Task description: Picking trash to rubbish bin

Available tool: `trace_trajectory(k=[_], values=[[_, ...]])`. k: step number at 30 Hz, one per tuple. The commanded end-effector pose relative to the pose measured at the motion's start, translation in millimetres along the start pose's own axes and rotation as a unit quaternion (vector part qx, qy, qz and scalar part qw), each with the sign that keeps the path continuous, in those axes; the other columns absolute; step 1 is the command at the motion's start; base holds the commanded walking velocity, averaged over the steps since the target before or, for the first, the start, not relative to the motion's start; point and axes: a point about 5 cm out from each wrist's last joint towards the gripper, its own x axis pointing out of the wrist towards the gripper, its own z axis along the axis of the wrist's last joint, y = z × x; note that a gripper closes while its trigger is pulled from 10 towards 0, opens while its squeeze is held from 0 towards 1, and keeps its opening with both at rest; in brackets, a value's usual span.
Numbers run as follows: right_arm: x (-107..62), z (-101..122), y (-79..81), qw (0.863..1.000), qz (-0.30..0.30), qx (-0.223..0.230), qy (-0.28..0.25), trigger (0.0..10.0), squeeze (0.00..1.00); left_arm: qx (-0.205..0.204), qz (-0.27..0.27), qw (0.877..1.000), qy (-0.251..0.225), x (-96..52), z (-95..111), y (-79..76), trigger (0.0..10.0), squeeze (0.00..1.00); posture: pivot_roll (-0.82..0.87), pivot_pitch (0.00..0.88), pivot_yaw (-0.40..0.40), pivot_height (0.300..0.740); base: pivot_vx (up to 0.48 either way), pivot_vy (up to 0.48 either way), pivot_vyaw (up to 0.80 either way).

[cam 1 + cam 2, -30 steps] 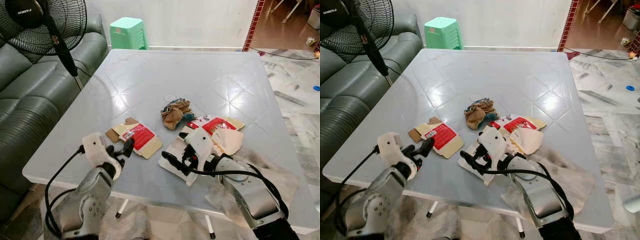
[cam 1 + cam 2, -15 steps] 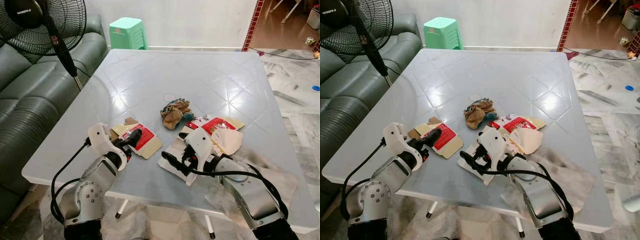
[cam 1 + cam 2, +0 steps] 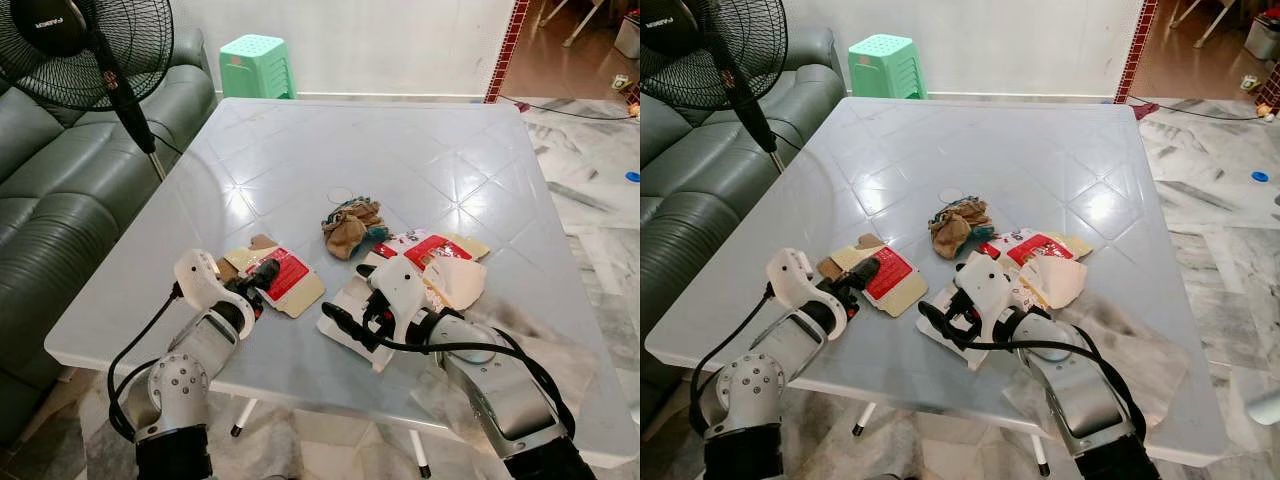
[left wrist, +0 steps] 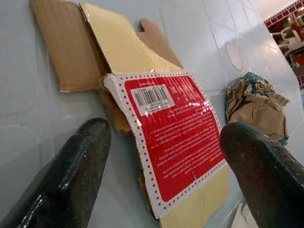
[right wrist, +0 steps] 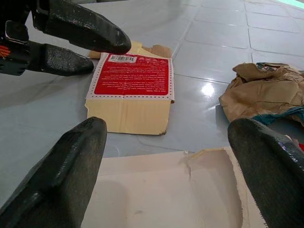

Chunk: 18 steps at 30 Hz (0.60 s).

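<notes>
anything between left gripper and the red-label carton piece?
Nothing: the left gripper is open, fingers straddling the red-label carton piece on the table; left wrist view shows it.

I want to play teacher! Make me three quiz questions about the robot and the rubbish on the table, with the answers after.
1. True or false: the left gripper has its fingers open at the red-label cardboard.
2. What lies on the table just beyond both cardboard pieces? A) a bottle B) a crumpled brown paper wad C) a spoon
3. Fill in: the right gripper sits over the torn ______ cardboard.

Key: 1 true; 2 B; 3 white.
</notes>
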Motion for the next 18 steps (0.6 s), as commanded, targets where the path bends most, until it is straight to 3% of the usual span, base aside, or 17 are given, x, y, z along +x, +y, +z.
trace_trajectory(k=[1, 8, 18], values=[[0.3, 1.2, 0.8, 1.0, 0.003, -0.006, -0.001, 10.0, 0.0, -0.003, 0.003, 1.0, 0.009, 3.4, -3.4, 1.1, 10.0, 0.0, -0.02, 0.03, 0.055, 0.74, 0.0, 0.0, 0.0], [-0.2, 1.6, 0.1, 1.0, -0.001, -0.005, -0.002, 10.0, 0.0, -0.019, -0.001, 1.0, 0.006, 15.9, -6.2, 8.7, 10.0, 0.0, -0.04, 0.031, 0.056, 0.74, 0.0, 0.0, 0.0], [-1.8, 0.9, 0.3, 1.0, -0.002, -0.004, -0.001, 10.0, 0.0, -0.019, -0.02, 0.999, -0.016, 19.8, 3.1, -0.2, 10.0, 0.0, -0.04, 0.034, 0.055, 0.74, 0.0, 0.0, 0.0]])
